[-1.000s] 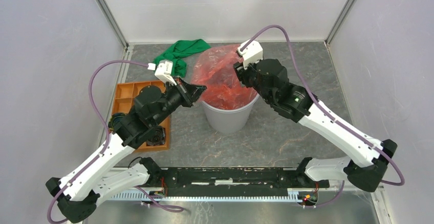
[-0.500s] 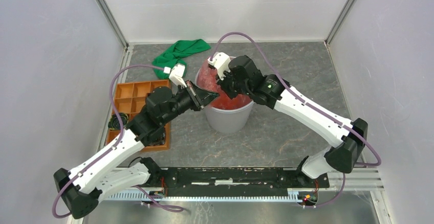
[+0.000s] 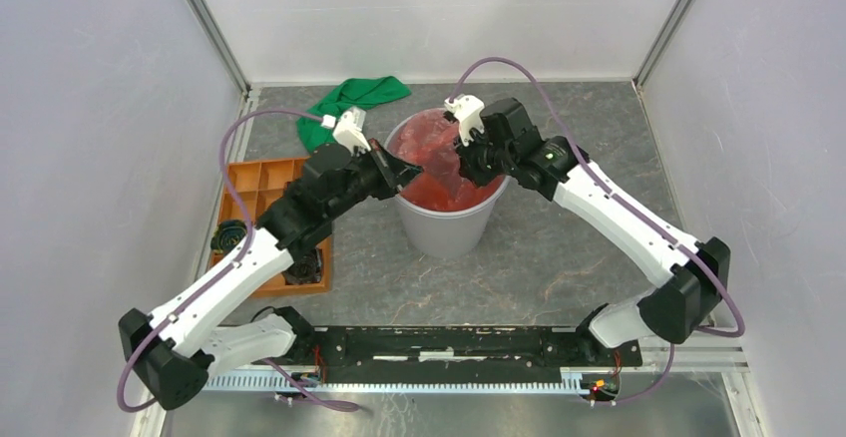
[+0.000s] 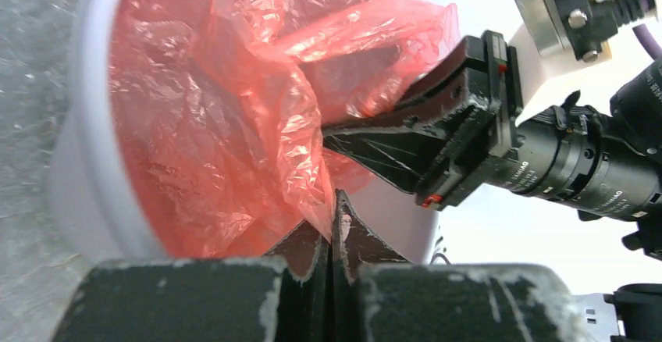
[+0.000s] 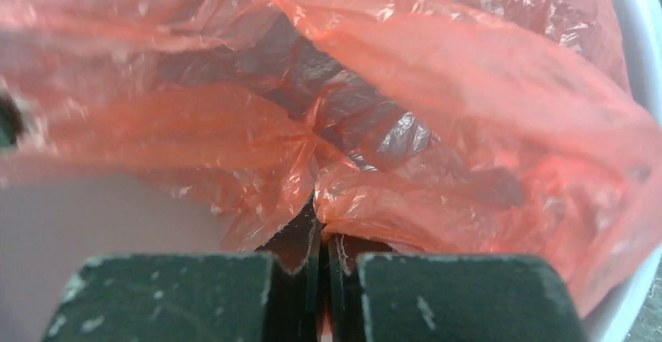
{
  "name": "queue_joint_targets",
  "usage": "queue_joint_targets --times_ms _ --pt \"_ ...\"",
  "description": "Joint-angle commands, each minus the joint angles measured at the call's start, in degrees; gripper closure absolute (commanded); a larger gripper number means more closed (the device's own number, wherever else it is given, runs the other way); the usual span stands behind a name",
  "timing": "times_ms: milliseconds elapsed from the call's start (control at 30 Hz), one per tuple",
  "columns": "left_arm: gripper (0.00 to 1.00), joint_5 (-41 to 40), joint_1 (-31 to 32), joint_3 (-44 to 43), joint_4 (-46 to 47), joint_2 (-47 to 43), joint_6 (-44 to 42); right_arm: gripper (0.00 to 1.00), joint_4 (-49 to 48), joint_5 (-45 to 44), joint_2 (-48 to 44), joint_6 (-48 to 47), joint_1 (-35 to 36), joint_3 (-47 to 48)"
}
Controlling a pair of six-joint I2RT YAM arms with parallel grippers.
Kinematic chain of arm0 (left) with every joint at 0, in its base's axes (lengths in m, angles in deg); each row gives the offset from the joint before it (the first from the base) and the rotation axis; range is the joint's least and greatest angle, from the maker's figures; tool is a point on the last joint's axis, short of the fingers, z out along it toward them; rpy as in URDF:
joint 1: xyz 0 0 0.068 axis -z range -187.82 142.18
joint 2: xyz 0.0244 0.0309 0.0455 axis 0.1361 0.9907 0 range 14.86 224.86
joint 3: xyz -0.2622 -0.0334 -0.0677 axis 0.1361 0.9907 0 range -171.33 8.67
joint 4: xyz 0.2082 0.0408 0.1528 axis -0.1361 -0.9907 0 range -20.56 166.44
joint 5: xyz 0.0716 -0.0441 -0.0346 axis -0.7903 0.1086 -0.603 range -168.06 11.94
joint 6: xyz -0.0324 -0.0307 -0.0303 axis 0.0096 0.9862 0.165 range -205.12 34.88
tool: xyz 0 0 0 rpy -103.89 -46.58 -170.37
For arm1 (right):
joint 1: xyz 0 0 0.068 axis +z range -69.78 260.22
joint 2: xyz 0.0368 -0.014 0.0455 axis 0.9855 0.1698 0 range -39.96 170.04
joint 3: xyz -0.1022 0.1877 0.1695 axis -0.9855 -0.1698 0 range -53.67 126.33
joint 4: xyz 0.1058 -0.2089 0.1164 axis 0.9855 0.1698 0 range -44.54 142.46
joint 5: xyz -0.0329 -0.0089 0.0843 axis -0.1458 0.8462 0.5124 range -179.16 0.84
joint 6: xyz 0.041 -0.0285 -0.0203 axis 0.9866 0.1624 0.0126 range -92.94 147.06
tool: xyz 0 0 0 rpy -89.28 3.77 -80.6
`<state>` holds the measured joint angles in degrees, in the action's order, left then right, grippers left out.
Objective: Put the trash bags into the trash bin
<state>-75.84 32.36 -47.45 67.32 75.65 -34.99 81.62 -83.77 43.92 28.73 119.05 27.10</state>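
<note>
**Q:** Where is the red bag?

**A:** It is in the grey bin, which stands mid-table. The crumpled film fills the mouth and rises a little above the rim.

**Q:** How do the grippers stand?

**A:** The left gripper is at the bin's left rim, jaws pressed together, with a fold of the film pinched at the tips. The right gripper reaches in over the bin's right half, jaws clenched on another fold of the bag. The two sets of tips are near each other but apart.

**Q:** What differs from one second earlier?

**A:** Then the bag ballooned well above the rim, and the right gripper stood at its far right side with jaws apart. Now the bag sits lower, and the right gripper has closed and moved down into the bin. The left gripper has stayed shut beside the left rim. The green cloth at far left and the orange tray left of the bin lie as before.
</note>
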Motion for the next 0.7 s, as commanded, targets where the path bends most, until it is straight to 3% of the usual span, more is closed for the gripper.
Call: queue_joint_targets --times_ms 0,133,267,500,667 --pt "0.98 -4.6 -0.9 -4.8 -7.5 -5.7 -7.8 0.94 2.0 0.0 -6.8 -1.2 0.5 4.5" --pt "0.96 -8.3 -1.1 -7.5 -13.6 -7.9 -10.4 0.92 2.7 -3.3 -11.2 -2.6 0.6 3.6" --pt "0.82 -15.9 -1.2 -11.6 -20.6 -8.9 -10.3 1.00 1.3 -3.9 -13.9 -0.4 0.3 2.5" --pt "0.29 -13.9 -1.2 -7.3 -18.8 -13.2 -4.7 1.00 -1.2 2.5 -15.9 4.3 -0.5 5.2" --pt "0.13 -11.2 -1.2 -1.7 -18.5 -17.9 0.4 1.00 -0.3 3.1 -14.9 4.4 -0.9 6.9"
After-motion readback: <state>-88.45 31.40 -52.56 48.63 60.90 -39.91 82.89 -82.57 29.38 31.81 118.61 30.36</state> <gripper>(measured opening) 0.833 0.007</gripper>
